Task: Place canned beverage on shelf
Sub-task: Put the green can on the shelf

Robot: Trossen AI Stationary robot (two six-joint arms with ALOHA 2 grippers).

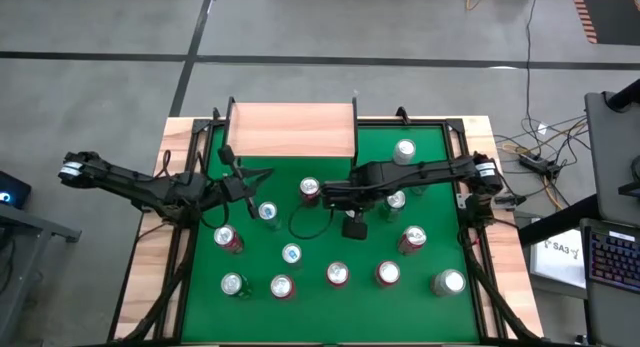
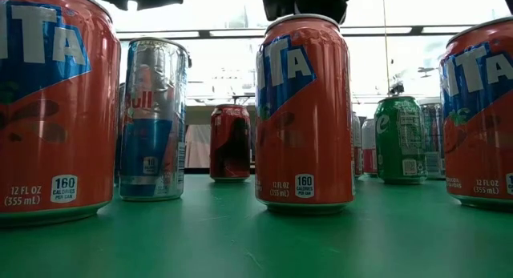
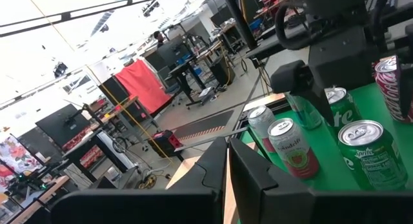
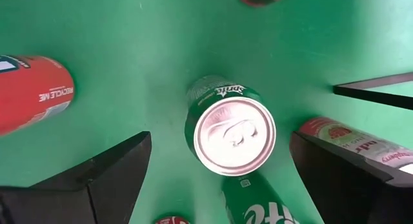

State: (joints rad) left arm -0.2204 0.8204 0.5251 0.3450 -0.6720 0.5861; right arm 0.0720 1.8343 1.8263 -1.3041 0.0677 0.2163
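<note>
The right tool stands wide open directly above a green can, one finger on either side and apart from it; nothing is held. The can is upright on the green bench. The left tool is shut and empty, waiting at the shelf's near corner.

Risk: neighbouring cans crowd the target, notably a second green can just beside it. A descending finger could strike one and topple it.

The can's base is hidden from above.

Upright cans on green table, bare shelf
</note>
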